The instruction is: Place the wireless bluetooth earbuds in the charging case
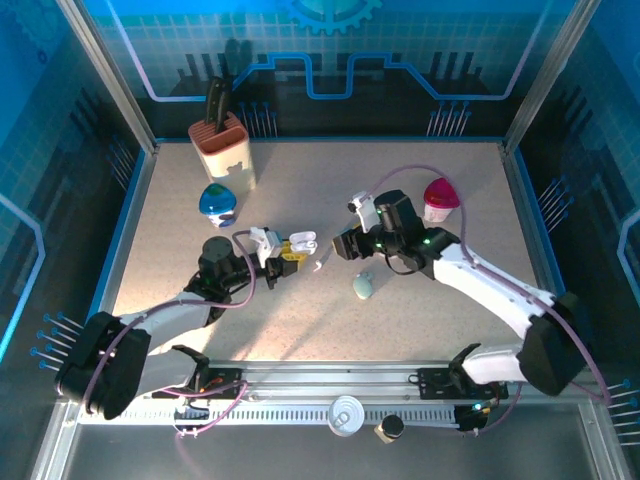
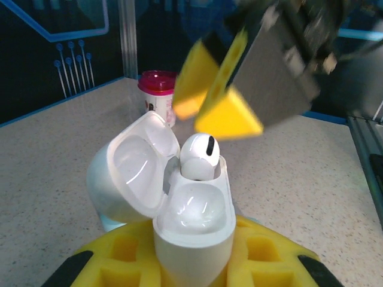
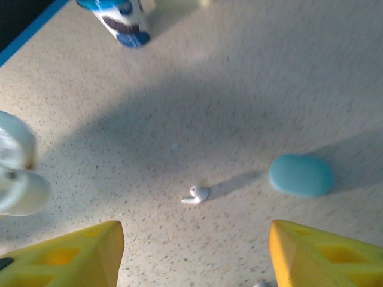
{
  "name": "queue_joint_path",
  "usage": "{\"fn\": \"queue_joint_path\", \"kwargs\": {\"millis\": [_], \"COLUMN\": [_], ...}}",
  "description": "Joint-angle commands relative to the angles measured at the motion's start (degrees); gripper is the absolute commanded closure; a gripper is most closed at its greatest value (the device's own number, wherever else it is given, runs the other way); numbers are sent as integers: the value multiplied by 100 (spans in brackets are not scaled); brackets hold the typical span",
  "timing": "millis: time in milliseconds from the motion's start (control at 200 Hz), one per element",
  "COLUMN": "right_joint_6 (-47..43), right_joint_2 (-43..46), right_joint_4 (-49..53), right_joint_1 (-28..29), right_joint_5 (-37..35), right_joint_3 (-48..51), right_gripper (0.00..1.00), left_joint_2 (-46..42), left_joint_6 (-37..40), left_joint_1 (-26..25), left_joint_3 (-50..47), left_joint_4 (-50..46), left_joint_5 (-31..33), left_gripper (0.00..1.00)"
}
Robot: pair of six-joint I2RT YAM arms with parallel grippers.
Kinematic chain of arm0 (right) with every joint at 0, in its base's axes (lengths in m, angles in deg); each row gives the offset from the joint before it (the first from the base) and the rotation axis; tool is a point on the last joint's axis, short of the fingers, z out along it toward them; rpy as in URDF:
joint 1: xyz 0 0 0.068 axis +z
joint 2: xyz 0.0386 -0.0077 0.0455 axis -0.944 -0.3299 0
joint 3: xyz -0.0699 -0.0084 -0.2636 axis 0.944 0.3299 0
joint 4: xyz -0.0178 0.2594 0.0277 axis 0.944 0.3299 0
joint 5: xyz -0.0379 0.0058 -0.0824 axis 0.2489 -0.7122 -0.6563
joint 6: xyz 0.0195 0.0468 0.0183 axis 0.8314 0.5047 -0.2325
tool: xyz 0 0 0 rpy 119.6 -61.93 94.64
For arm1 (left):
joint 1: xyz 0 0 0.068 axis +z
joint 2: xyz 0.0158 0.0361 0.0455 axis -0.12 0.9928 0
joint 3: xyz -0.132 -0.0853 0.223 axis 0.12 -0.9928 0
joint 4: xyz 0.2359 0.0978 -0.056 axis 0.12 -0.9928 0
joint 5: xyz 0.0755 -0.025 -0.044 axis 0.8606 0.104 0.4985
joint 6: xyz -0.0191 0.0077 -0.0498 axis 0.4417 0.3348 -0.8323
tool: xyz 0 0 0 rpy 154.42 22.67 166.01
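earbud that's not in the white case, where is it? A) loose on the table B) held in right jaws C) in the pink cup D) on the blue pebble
A: the loose earbud lies on the table under the right gripper, its jaws open and empty; the other earbud sits in the open case.

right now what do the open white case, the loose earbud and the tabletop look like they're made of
Open white case: hard glossy plastic by the look. Soft highlights gleam on its curved inner surfaces.
Loose earbud: probably the same shiny white plastic, though it is too small and blurred to be sure.
Tabletop: matte beige with fine dark speckles and no glare, like laminate or a stone-look composite.
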State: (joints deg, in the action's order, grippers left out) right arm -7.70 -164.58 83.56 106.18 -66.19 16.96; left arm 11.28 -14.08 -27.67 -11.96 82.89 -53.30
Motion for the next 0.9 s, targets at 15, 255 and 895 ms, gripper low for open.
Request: {"fn": "queue_joint_path", "kwargs": {"millis": [15, 255, 895], "right_joint_6": [896, 946, 444], "right_joint_2": [-723, -2072, -4017], "right_joint_4": [102, 222, 1276], "right_joint_1": [-33, -18, 200], "right_joint_5": [348, 830, 769], "right_joint_3": [-156, -783, -2432], "right_gripper": [38, 42, 52], "left_joint_2": [-52, -171, -197], "left_joint_6": [-143, -124, 160], "left_joint_1": [69, 135, 177], "left_joint_3": [-136, -227, -250], "left_joint_4": [761, 790, 510], "left_joint_5": [196, 217, 183], "left_gripper": [90, 90, 89]}}
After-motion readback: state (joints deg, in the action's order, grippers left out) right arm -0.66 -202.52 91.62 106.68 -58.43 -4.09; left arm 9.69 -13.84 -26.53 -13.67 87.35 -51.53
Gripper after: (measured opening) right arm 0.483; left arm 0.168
